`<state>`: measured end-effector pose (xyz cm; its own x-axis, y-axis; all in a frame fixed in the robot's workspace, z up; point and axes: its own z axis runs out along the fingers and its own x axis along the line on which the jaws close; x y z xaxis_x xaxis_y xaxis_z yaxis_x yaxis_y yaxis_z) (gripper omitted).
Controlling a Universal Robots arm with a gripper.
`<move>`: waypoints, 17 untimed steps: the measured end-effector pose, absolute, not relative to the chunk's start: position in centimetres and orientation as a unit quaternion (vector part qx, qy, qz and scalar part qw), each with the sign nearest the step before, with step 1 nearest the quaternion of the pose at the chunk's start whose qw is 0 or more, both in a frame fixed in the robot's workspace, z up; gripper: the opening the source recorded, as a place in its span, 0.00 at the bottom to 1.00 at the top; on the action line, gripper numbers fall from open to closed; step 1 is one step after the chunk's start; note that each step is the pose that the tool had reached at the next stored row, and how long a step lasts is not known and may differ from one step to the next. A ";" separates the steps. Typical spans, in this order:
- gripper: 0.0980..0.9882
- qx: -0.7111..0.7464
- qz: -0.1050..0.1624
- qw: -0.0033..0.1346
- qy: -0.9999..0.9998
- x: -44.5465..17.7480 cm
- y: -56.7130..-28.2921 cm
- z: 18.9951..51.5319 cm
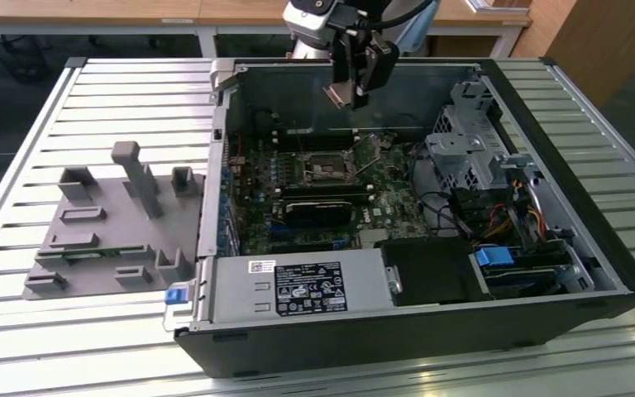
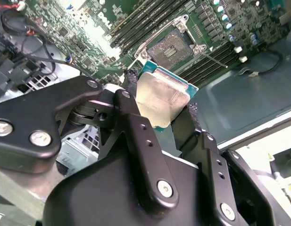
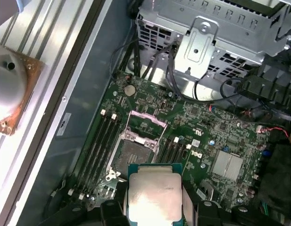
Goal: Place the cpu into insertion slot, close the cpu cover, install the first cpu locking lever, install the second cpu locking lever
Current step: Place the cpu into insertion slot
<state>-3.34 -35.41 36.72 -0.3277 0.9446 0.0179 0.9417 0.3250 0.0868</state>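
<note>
The slatted metal tabletop (image 1: 31, 107) carries everything. An open computer case (image 1: 582, 240) lies on its side over the middle and the exterior view's right half. A grey moulded fixture (image 1: 108, 223) sits just beside it, toward the tabletop's edge on the exterior view's left. The case is laid flat so that, as I read it, the green motherboard (image 3: 202, 122) faces up and my arm can come straight down onto it.

The tool (image 1: 353, 91) hangs above the case's back rim, well apart from the board. In both wrist views its two black fingers (image 2: 131, 89) are pressed in on opposite edges of the cpu (image 2: 162, 96), pinching it with the dull silver top toward the cameras. An edge grip like this leaves the underside free, which I judge is the point of it. The underside itself is hidden from me.

The insertion slot (image 3: 133, 155) lies bare and dark inside its silver rim, between the rows of memory sockets, with no chip in it. The cpu in the first wrist view (image 3: 154, 195) overlaps the slot's near edge, and the picture cuts off the chip's lower part.

What I take for the cpu cover (image 3: 147, 120) stands swung up at the slot's far side, though glare makes its outline hard to make out. I can pick out a thin metal locking lever beside the slot in the second wrist view.
</note>
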 end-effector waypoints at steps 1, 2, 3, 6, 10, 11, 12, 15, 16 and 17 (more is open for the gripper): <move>0.50 0.585 0.040 0.018 0.810 -3.3 -35.4 36.7; 0.50 0.590 0.040 0.018 0.807 -3.3 -35.4 36.7; 0.50 0.594 0.040 0.019 0.803 -3.3 -35.4 36.7; 0.50 0.608 0.040 0.019 0.793 -3.3 -35.4 36.7; 0.50 0.626 0.039 0.020 0.778 -3.3 -35.4 36.7; 0.50 0.630 0.039 0.021 0.775 -3.3 -35.4 36.7; 0.50 0.635 0.039 0.021 0.771 -3.3 -35.4 36.6; 0.50 0.649 0.038 0.022 0.760 -3.3 -35.4 36.6; 0.50 0.654 0.038 0.022 0.755 -3.3 -35.4 36.6; 0.50 0.659 0.038 0.022 0.751 -3.3 -35.4 36.6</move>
<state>-3.34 -35.37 36.58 -0.1311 0.9912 0.0167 0.9878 0.1292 0.0866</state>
